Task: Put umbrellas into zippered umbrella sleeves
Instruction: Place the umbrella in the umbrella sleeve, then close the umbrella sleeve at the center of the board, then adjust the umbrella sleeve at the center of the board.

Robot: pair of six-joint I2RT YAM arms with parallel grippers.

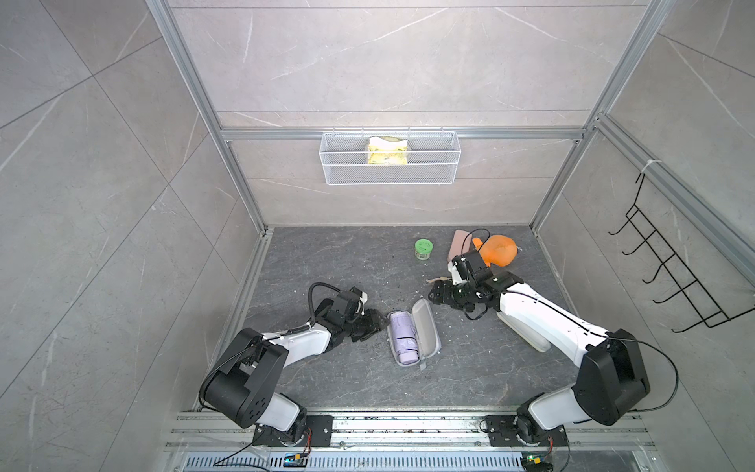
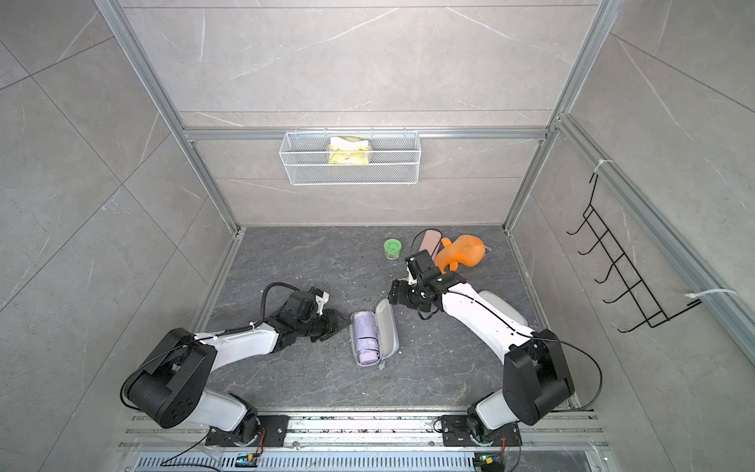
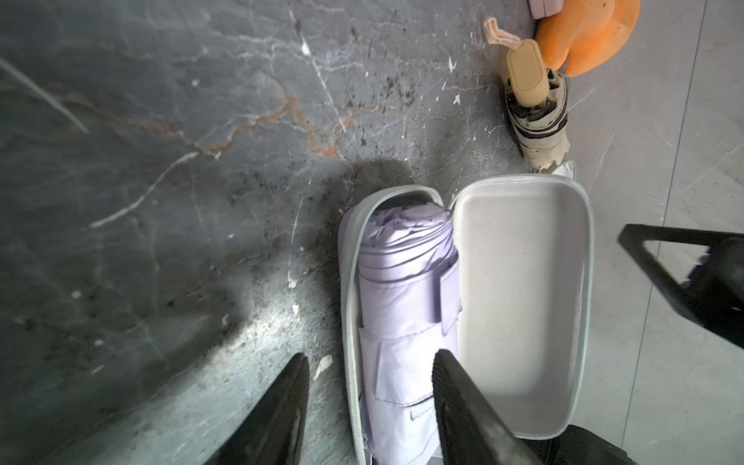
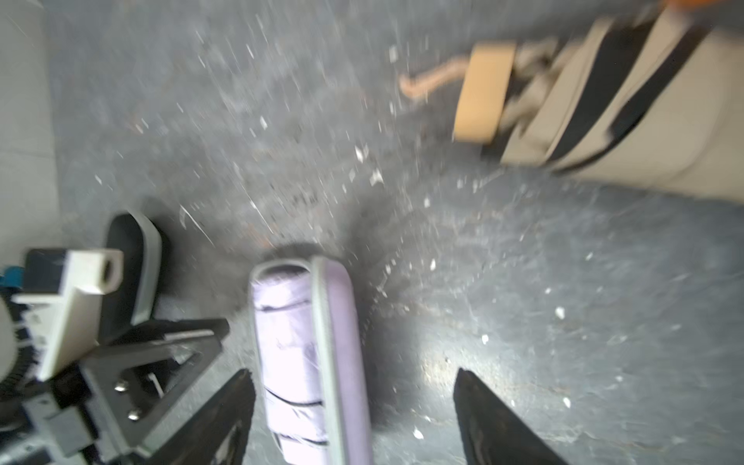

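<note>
My left hand sits low over the dark stone-look counter. Its fingers are apart with nothing clamped: in its wrist view one hangs over the lilac folded compact umbrella, and its partner is outside the shell wall. The umbrella under that hand shows plainly beside the arm in both top views. The right wrist view also gives me a dark round-ended shape with a grey rim behind the arm's hardware, too blurred to name.

Just past the left hand's tips, between both hands, the lilac oblong zip case lies open with its pale-lined lid half raised. The umbrella rests in the half nearer the left hand, and the left wrist view cuts off one end.

My right hand hovers by the lid's far end, fingers spread wide and empty. Just beyond it lies the beige umbrella with black bands and tan handle, almost wholly hidden under the wrist from above. A cream oblong case shows only in part beneath the right forearm.
</note>
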